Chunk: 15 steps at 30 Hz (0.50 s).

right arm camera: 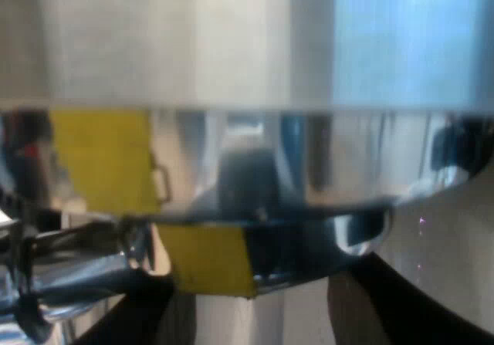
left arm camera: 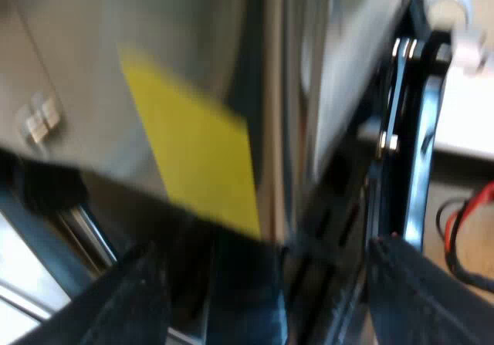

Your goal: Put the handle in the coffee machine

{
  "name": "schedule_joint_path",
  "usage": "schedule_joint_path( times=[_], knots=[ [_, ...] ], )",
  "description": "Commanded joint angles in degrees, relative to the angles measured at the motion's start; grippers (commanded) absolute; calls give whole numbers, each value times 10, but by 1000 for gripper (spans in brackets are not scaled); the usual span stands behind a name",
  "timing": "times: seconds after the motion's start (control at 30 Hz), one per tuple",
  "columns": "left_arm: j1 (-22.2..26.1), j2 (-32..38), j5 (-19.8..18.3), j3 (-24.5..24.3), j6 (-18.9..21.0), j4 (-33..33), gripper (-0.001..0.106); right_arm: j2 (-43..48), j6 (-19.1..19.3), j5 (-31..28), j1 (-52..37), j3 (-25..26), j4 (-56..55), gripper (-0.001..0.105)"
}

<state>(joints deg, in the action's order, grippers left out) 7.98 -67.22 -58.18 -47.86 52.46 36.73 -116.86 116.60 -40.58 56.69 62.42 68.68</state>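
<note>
The left fingers (left arm camera: 127,302) stood wide apart, holding nothing, close against the machine (left arm camera: 193,44) near its yellow label (left arm camera: 197,152). The right fingers (right arm camera: 386,310) were also spread wide and empty, close to the machine's polished metal front. A bright metal part (right arm camera: 65,279) sat just beside one right finger. Whether it was the holder, I could not tell.

You're close against the coffee machine (left arm camera: 193,59). It is a brushed steel body standing upright, with a yellow sticker (left arm camera: 202,160) slanted across its side panel. From the right wrist you see its polished band (right arm camera: 255,160), curved and mirror-bright, under the flat steel front. A yellow sticker (right arm camera: 210,262) sits just beneath that band.
</note>
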Motion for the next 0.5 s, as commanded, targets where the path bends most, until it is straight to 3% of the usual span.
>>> schedule_joint_path(
  times=[0.03, 0.5],
  knots=[
    [-1, 5, -5, -5, 0, -8, 58, 12, 7, 8, 2, 8, 37, 42],
    [16, 30, -13, -5, 18, -8, 58, 12, 7, 8, 2, 8, 40, 42]
  ],
)
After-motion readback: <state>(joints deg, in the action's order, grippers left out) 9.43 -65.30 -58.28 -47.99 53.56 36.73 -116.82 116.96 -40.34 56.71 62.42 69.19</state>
